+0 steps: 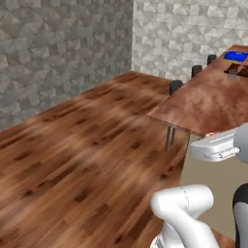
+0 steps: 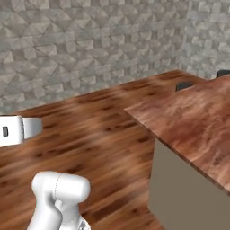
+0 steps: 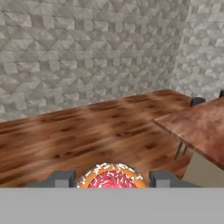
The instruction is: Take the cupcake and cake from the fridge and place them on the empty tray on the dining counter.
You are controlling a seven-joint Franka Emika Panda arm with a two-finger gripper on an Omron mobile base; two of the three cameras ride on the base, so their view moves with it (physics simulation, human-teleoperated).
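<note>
Here, in the left base view, the wooden floor (image 1: 72, 155) fills the left side under a grey stone wall (image 1: 58, 53). Further right the dining counter (image 1: 208, 101) runs away toward the far right, reddish-brown, with dark stool backs (image 1: 175, 86) along its left edge. At its far end lies the blue tray (image 1: 236, 56), just beside a dark brown tray (image 1: 240, 71). At the right edge the white arm (image 1: 218, 145) reaches across in front of the counter.

In the right base view, the arm's white link (image 2: 18, 130) juts in from the left edge, over the floor. The counter's corner (image 2: 188, 121) takes the right side, its beige base (image 2: 179, 197) below.

In the hand view, the two finger tips (image 3: 61, 178) rise at the bottom, one on each side of the cupcake (image 3: 112, 178). Its red-pink top with pale sprinkles sits between them, close against both, so the jaws stand part-spread and appear to pinch it. Floor and wall lie beyond, and the counter's corner (image 3: 197, 127) shows at the right, well apart from the cupcake.
</note>
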